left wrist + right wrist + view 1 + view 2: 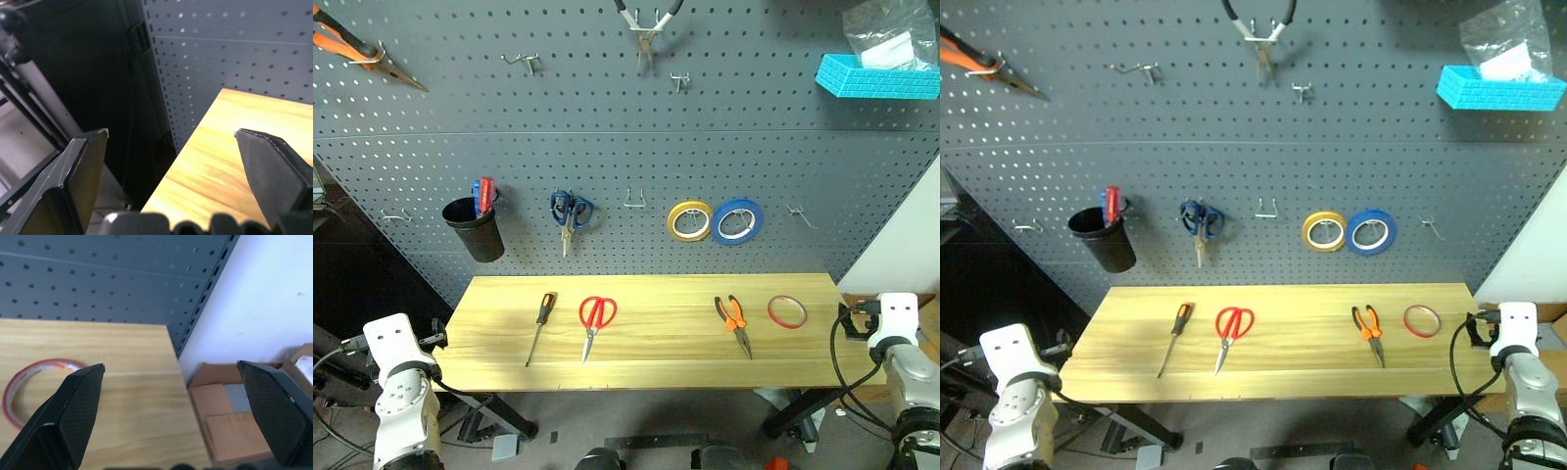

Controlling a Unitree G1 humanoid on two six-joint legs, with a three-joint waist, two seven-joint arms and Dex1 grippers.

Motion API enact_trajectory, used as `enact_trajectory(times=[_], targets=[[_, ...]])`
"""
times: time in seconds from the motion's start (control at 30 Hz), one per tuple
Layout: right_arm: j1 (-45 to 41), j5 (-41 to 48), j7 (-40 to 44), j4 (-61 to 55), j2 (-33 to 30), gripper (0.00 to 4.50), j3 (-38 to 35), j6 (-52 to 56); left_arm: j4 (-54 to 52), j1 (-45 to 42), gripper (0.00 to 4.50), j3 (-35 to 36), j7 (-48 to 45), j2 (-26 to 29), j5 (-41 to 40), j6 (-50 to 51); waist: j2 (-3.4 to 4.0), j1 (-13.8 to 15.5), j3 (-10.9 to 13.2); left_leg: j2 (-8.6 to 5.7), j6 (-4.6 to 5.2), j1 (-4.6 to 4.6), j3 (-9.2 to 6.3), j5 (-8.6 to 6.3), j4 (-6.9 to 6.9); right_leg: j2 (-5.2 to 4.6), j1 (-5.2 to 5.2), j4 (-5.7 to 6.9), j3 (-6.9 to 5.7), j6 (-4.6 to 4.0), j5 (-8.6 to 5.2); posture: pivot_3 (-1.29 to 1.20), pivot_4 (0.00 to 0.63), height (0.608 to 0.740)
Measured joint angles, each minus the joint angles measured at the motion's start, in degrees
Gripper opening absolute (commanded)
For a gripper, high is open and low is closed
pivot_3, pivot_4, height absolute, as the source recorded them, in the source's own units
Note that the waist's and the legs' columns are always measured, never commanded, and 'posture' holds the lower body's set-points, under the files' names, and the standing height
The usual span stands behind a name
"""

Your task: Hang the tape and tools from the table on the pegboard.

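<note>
Lying in a spaced row across the counter, well apart from one another: screwdriver toward the left end, red-handled scissors next, needle-nose pliers right of centre, red tape ring nearest the right end. Flat and spaced, likely so that each can be picked singly from above or from the counter edge. Nothing from the counter hung yet, by the look of it.

Behind the counter, pegboard already carrying a black cup, blue-handled scissors, a yellow roll and a blue roll, with pliers higher up. Several bare hooks free, among them one between the blue scissors and the yellow roll and one right of the blue roll; probable targets for the tape and tools.

Left gripper: positioned off the left end of the counter, jaws spread wide, empty, touching nothing; counter corner seen between its fingers.

Right gripper: positioned off the right end, jaws spread wide, empty; red tape ring lying just inside the left finger's line of sight, not contacted. Judged closest to the tape, so a likely first pick.
</note>
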Motion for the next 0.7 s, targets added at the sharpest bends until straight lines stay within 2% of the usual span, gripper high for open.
enact_trajectory(times=[0.37, 0.43, 0.53, 0.7], targets=[[0.2, 0.3, 2.0, 1.1, -0.6, 4.5, -0.3, -0.9, 0.0, -0.2, 4.45, -1.0, -0.4, 0.0, 1.5, -1.3, -0.04, -0.1, 0.0, 0.02, 0.0, 0.0, 0.01, 0.0, 0.0, 0.0, 0.0, 0.01, 0.0, 0.0, 0.0, -0.02, 0.002, 0.74], [0.7, 0.3, 3.4, 0.4, -0.6, 4.5, 0.0, -0.9, -0.2, -0.2, 4.45, -1.0, -0.8, 0.0, 1.3, -1.6, -0.05, -0.1, 0.0, 0.02, 0.0, -0.01, 0.01, 0.0, 0.0, 0.0, -0.01, 0.0, 0.0, 0.0, 0.0, -0.02, 0.023, 0.74], [3.7, 0.1, 6.4, -3.6, -0.6, 4.5, 1.2, -0.8, -4.1, 0.4, 4.45, -1.1, -1.9, -0.9, 0.4, -1.0, -0.1, -0.1, 0.1, 0.02, 0.01, -0.05, -0.01, -0.01, 0.0, 0.0, -0.01, -0.02, -0.02, 0.0, 0.0, -0.03, 0.039, 0.74], [8.6, 0.0, 9.5, -13.7, -0.5, 4.5, 3.1, 0.9, -13.5, 0.6, 4.45, -3.7, -2.9, -4.4, -1.8, 7.3, -0.01, 0.0, 1.1, 0.01, 0.03, -0.05, -0.02, -0.02, 0.05, -0.03, 0.03, 0.02, -0.04, 0.01, -0.02, -0.05, 0.082, 0.74]])
